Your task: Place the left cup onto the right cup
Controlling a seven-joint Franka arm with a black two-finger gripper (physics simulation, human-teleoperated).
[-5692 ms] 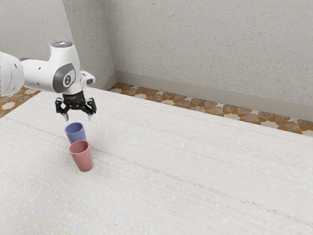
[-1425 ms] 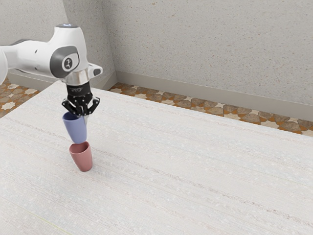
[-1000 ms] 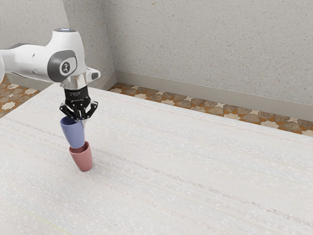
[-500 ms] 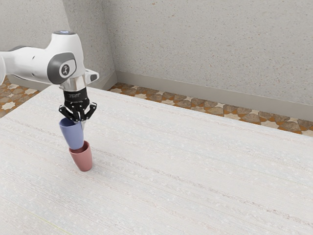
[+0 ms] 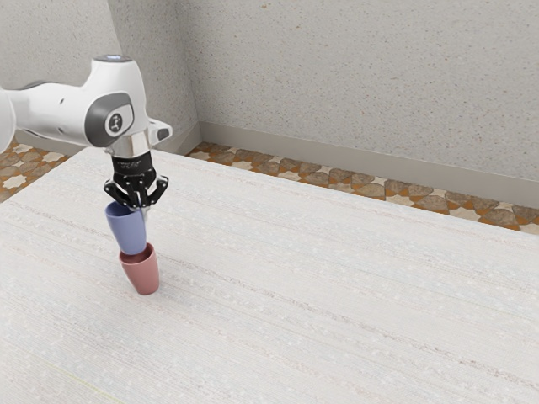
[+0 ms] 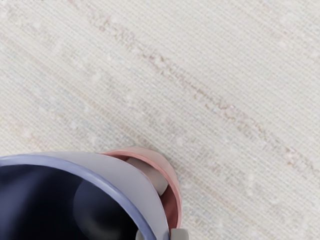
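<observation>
A rough, speckled grey plaster wall [image 5: 362, 76] fills the background, well behind the pincer. Below it, a wide table [image 5: 337, 295] with a pale, whitewashed wood grain spreads beneath the pincer and far off toward the exterior view's right. Between the table's far edge and the wall runs a strip of brown and cream patterned floor tiles [image 5: 337, 178].

A white, rounded robot arm [image 5: 76, 114] comes in from the exterior view's left and bends down at its wrist, so that the hand points at the table. At its end is the black two-finger pincer [image 5: 135, 202].

Directly under the pincer hangs a smooth tapered blue cup [image 5: 127, 229], mouth up and leaning slightly. The pincer's fingers are drawn in and pinch the cup at its rim, one finger outside the wall and one inside it as far as can be seen.

Right below the blue cup, and so under the pincer as well, a smooth tapered pink cup [image 5: 141, 269] stands on the table with its mouth up. The blue cup's base is held just over the pink cup's mouth, not yet seated in it.

In the wrist view, the blue cup's dark hollow and pale rim lie just under the hand. The pink cup's rim peeks out as a thin crescent beside and beneath it, with bare table beyond.
</observation>
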